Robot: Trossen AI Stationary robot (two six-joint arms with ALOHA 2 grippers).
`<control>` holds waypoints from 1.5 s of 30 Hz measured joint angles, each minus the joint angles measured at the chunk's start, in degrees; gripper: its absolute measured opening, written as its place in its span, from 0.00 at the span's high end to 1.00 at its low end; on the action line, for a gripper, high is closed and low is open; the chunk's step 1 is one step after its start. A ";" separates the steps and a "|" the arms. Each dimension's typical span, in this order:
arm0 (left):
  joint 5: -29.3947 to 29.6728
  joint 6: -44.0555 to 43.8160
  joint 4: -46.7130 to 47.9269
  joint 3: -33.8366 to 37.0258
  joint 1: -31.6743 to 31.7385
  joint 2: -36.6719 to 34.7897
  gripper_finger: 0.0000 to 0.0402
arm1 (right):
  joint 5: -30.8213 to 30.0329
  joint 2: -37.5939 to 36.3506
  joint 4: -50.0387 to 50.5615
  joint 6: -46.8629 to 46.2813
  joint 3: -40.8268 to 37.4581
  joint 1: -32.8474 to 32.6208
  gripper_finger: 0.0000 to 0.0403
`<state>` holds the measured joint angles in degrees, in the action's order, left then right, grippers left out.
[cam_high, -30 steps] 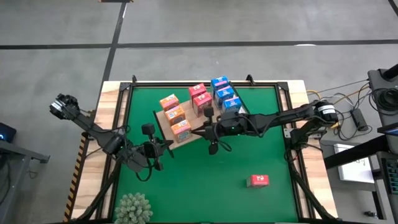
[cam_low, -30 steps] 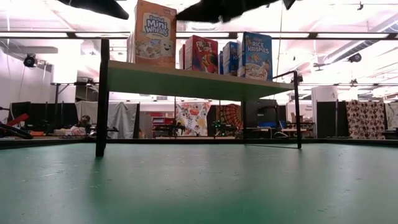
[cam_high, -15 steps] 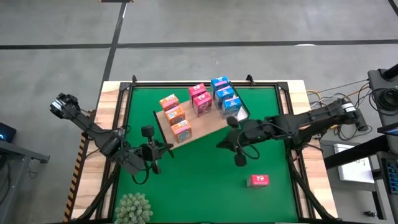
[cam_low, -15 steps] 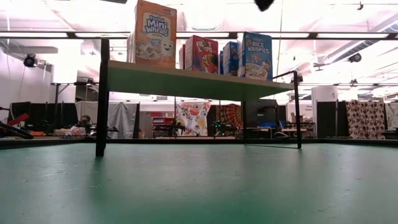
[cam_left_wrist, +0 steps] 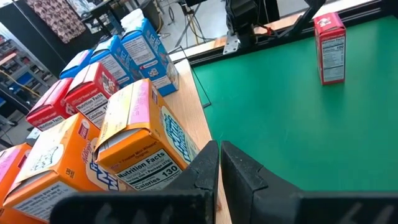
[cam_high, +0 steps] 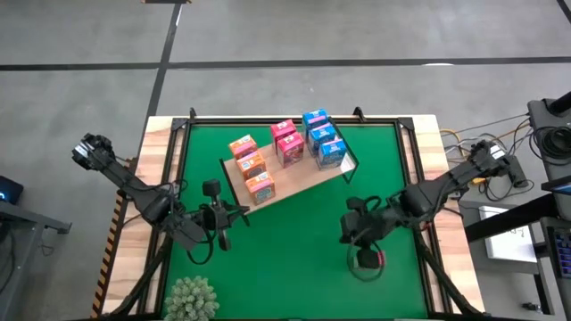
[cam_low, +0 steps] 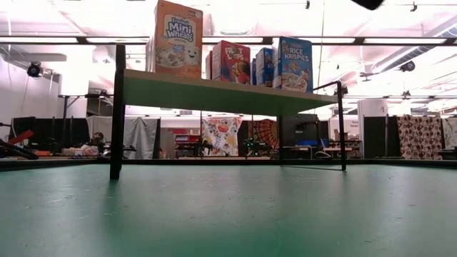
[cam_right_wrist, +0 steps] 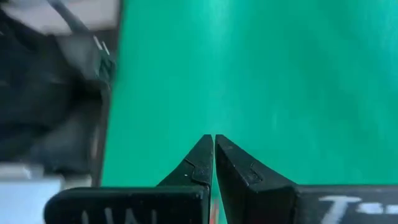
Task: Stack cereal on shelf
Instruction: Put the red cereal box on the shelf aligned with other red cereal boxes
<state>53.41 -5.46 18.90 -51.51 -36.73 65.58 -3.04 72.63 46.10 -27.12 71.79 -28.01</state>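
The shelf [cam_high: 299,183], a light-wood board on dark legs, stands on the green mat at the middle far side. On it stand cereal boxes: three orange [cam_high: 251,165], two pink-red [cam_high: 287,141] and three blue [cam_high: 323,135]. Another pink-red box [cam_left_wrist: 329,46] stands upright on the mat near the right front. My right gripper [cam_high: 359,250] is shut and hovers above that box, partly hiding it from above. My left gripper [cam_left_wrist: 219,148] is shut and hangs off the shelf's near-left corner, beside an orange box [cam_left_wrist: 134,143].
A fuzzy green plant [cam_high: 190,300] sits at the table's near-left corner. A dark frame rail [cam_high: 294,119] runs around the mat. Cables and gear [cam_high: 513,169] lie beyond the right edge. Open mat [cam_high: 285,259] lies between the two grippers.
My right gripper has swung from the shelf's near edge toward the table's right and near sides, and is now over the lone pink-red box. Its wrist has rolled and tipped downward on the way. It stays shut. The boxes and shelf have not moved.
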 joint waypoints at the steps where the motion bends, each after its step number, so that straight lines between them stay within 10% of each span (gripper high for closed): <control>1: 0.00 -0.02 0.00 0.00 0.00 0.01 1.00 | -0.01 1.02 3.75 -1.71 1.32 -0.78 0.98; 9: -0.01 -0.77 -0.01 0.00 0.00 0.01 1.00 | 0.07 8.08 29.93 -19.60 8.03 -7.75 0.98; 17: 0.00 -0.87 0.00 0.00 0.00 0.01 1.00 | -0.16 9.36 28.80 -31.52 6.47 -12.25 0.89; 32: -0.02 -1.72 0.00 0.00 0.00 0.01 1.00 | -4.73 9.34 22.61 -28.68 2.41 -16.83 0.36; 45: -0.03 -1.74 0.00 0.00 0.00 0.01 1.00 | -4.36 9.34 17.22 -28.12 -3.37 -17.53 0.33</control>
<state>53.37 -7.20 18.90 -51.51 -36.73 65.58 -7.41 81.97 63.32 -55.24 68.43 -45.54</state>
